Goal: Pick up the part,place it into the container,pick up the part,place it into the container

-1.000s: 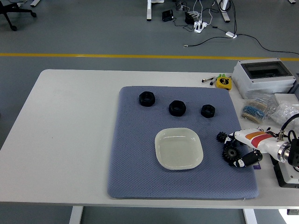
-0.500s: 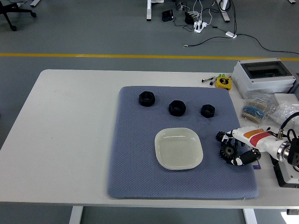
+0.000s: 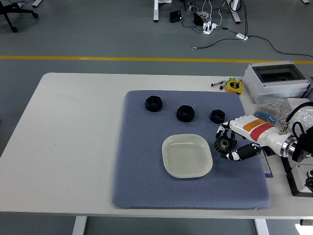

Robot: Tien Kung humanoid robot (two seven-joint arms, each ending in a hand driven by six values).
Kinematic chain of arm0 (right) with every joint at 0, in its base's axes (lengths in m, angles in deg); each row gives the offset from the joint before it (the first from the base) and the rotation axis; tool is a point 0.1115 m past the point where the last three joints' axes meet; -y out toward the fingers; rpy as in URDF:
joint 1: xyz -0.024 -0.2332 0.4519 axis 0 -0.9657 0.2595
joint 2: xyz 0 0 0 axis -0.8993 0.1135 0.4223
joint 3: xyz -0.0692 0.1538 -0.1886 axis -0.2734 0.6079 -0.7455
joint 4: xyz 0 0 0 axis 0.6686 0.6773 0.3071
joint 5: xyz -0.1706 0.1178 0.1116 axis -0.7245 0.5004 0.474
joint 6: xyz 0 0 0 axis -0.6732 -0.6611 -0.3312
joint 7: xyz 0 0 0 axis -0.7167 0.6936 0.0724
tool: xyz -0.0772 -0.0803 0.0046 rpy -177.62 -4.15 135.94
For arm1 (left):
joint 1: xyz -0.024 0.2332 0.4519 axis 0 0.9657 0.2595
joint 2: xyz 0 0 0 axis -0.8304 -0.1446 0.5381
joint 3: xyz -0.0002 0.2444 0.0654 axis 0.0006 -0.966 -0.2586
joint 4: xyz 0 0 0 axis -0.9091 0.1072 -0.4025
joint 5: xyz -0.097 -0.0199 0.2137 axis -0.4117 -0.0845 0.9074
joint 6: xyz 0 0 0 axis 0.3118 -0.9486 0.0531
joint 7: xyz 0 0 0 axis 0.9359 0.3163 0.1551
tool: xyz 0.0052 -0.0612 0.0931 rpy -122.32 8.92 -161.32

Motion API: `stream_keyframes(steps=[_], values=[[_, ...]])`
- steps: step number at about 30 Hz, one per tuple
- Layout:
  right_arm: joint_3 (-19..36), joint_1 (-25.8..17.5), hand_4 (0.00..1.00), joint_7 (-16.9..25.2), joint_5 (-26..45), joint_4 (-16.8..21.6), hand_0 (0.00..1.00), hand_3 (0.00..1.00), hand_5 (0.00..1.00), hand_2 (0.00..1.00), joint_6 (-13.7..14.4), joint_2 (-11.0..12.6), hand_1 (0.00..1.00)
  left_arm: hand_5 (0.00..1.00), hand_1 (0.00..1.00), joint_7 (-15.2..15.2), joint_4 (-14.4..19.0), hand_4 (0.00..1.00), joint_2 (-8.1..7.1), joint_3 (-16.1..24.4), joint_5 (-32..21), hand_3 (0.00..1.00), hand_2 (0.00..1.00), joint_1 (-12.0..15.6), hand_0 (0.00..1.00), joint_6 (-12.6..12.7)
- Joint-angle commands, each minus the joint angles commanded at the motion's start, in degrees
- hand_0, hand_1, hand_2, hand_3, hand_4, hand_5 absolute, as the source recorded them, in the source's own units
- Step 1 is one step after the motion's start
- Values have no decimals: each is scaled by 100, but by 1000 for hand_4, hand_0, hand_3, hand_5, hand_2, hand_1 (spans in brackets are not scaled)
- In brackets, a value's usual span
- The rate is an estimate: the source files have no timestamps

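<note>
Gear held just right of the dish, ready to go in.

Right hand [image 3: 234, 147] clamped on the black gear [image 3: 225, 144] – pinched between thumb and fingers, lifted off the blue mat [image 3: 142, 171], so easy to drop into the pale dish [image 3: 187, 155]. Open room inside the dish – nothing in it yet. Three black nuts [image 3: 185, 113] beyond the dish, well clear. Mind the dish's right rim.

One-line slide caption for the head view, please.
Right hand holds a black gear just right of the empty white dish on the blue mat.
</note>
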State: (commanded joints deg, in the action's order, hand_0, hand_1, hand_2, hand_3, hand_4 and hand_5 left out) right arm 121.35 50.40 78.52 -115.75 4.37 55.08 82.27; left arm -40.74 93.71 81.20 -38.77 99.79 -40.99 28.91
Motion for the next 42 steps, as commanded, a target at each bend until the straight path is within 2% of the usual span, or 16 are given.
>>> stream_keyframes(steps=[5,10,11,14,16,17,28,29,34,35,40,41,42], values=[[-391,389,765,-74,57,11,256,506,215,447,-45,-208,394,684,636,5,-4,713,-9,0,-25,618,709,15,704,11],[-804,763,765,-118,110,-348,256,506,215,447,-75,-550,394,684,636,8,-2,713,-13,-19,-41,618,709,14,704,18],[-866,811,752,-135,103,-409,274,508,248,453,-94,-594,400,682,637,10,-2,712,-14,-25,-50,617,711,14,704,19],[-1078,951,752,-261,-18,-591,274,508,248,453,-221,-727,400,682,637,18,0,712,-21,-36,-74,617,711,10,704,27],[-1191,1003,752,-315,-24,-680,274,508,248,453,-257,-779,400,682,637,19,-1,712,-26,-34,-79,617,711,8,704,28],[-1247,1027,738,-331,-7,-727,279,511,284,459,-264,-802,406,683,636,18,-2,712,-27,-30,-78,617,711,9,704,28],[-1728,1203,737,-435,20,-1003,294,506,305,487,-281,-946,429,683,634,-1,-1,713,-28,3,-27,616,711,5,704,21],[-1748,1207,764,-429,17,-1011,359,537,310,563,-277,-951,503,682,631,-2,-1,713,-28,5,-24,617,710,6,704,20],[-1819,1221,764,-389,-4,-1055,359,537,310,563,-216,-978,503,682,631,-7,0,713,-24,16,-5,617,710,0,704,17],[-1829,1222,850,-386,-2,-1068,451,726,339,705,-186,-985,598,680,631,-5,0,712,-25,13,-10,617,710,-1,704,17],[-1852,1211,850,-343,60,-1112,451,726,339,705,98,-1002,598,680,631,-6,-1,712,-24,20,-1,617,710,-3,704,16],[-1851,1208,885,-328,70,-1114,480,855,347,752,147,-1002,625,680,631,-6,-1,711,-25,21,0,617,709,-2,704,15],[-1851,1207,885,-317,75,-1114,480,855,347,752,177,-1002,625,680,631,-7,-1,711,-25,23,1,617,709,-1,704,15]])
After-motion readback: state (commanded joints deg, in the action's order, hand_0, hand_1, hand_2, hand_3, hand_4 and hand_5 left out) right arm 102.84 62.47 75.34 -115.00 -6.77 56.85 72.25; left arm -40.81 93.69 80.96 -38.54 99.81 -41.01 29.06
